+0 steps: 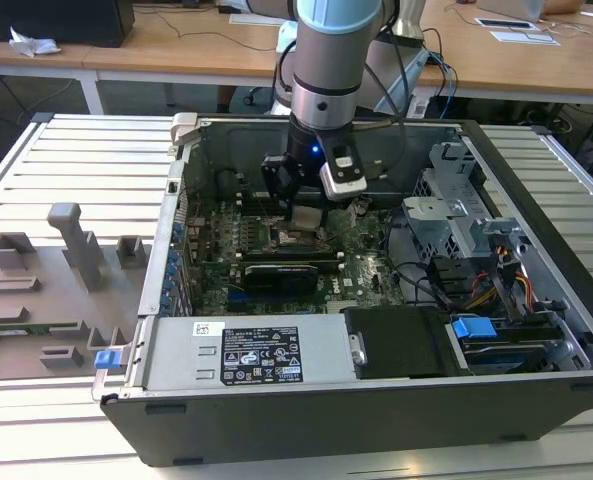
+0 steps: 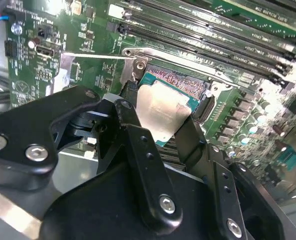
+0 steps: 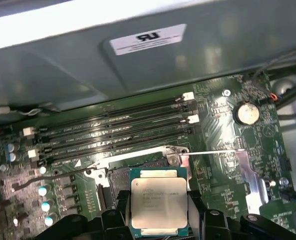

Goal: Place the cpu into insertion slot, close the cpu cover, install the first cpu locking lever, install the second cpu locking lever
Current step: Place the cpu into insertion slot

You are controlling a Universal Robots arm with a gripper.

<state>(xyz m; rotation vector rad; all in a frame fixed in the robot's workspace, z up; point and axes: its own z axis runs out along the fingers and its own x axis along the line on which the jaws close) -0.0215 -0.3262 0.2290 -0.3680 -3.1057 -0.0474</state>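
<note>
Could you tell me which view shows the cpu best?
The first wrist view: the cpu shows nearly whole in the gripper. In the second wrist view a finger hides part; in the exterior view the gripper covers it.

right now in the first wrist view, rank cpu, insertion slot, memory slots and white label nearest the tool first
1. cpu, in the tool
2. insertion slot, just beyond
3. memory slots, past the slot
4. white label, on the case wall

A pale slatted metal table (image 1: 76,170) spans the scene, and beyond its far edge stand light wooden desks (image 1: 176,55) on white legs (image 1: 92,95), carrying white paper sheets (image 1: 521,30) and a crumpled white wad (image 1: 31,43).
</note>
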